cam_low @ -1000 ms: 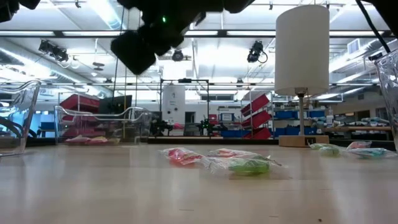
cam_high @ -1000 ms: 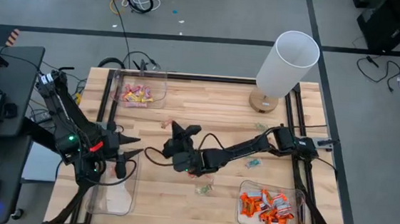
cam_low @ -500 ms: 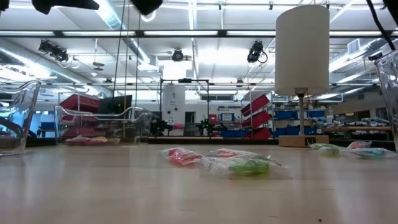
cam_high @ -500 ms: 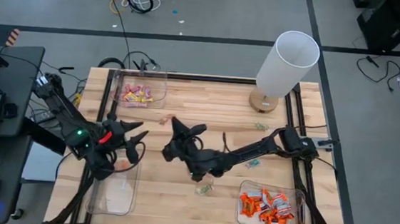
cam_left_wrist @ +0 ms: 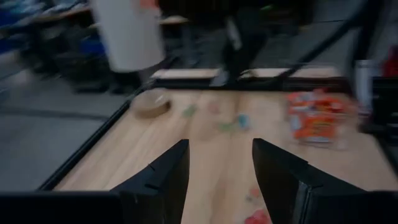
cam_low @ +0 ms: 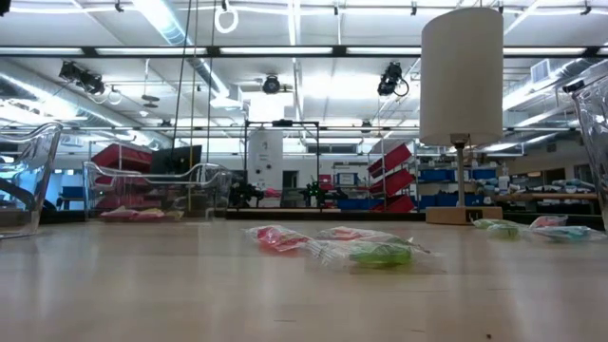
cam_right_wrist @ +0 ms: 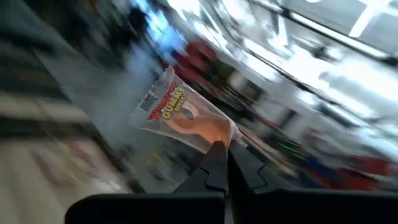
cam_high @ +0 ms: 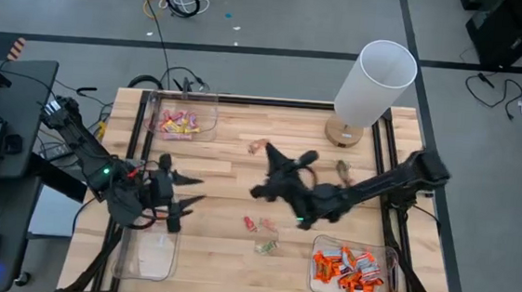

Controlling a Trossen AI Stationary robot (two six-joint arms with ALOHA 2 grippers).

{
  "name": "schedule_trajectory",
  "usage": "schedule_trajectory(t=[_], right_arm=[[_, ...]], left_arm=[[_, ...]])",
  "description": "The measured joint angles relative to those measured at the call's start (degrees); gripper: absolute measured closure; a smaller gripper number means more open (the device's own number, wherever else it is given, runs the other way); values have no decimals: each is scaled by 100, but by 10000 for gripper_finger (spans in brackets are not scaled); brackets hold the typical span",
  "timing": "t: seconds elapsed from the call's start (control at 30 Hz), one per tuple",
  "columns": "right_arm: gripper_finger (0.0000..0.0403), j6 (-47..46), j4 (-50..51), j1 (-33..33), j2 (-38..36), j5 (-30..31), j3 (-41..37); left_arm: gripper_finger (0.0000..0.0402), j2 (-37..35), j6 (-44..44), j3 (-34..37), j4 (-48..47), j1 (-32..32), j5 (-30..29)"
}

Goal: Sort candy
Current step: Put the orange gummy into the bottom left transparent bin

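Wooden table (cam_high: 224, 255) w/ a workshop hall behind. Right gripper (cam_high: 262, 152) is clamped tight on a clear-wrapped gummy candy (cam_right_wrist: 186, 118), held above the table's mid-back area. Left gripper (cam_high: 186, 188) is partly open w/ nothing between the fingers, above the left front, by an empty clear bin (cam_high: 145, 254). Loose candy (cam_high: 259, 225) is seen at table centre; pink/yellow pcs (cam_high: 177, 122) in back-left bin, orange pcs (cam_high: 349, 268) in front-right bin.
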State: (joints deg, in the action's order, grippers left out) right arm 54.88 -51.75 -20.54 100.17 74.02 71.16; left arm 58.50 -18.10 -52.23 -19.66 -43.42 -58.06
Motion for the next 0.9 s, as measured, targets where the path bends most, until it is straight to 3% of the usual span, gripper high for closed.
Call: schedule_trajectory(t=[0.23,0.43,0.7,0.9], right_arm=[[403,-2023,-125,-65,-729,-2250,-1646],[403,-2533,-645,132,-283,-3254,-1872],[403,-2092,-2122,201,680,-3257,-1865],[403,-1238,-2361,321,1539,-2259,-1192]], left_arm=[[224,0,911,19,845,132,335],[224,0,1469,615,2506,652,1758],[224,-2,1206,1331,3698,1154,1722],[224,0,1132,1874,4049,1382,1316]])
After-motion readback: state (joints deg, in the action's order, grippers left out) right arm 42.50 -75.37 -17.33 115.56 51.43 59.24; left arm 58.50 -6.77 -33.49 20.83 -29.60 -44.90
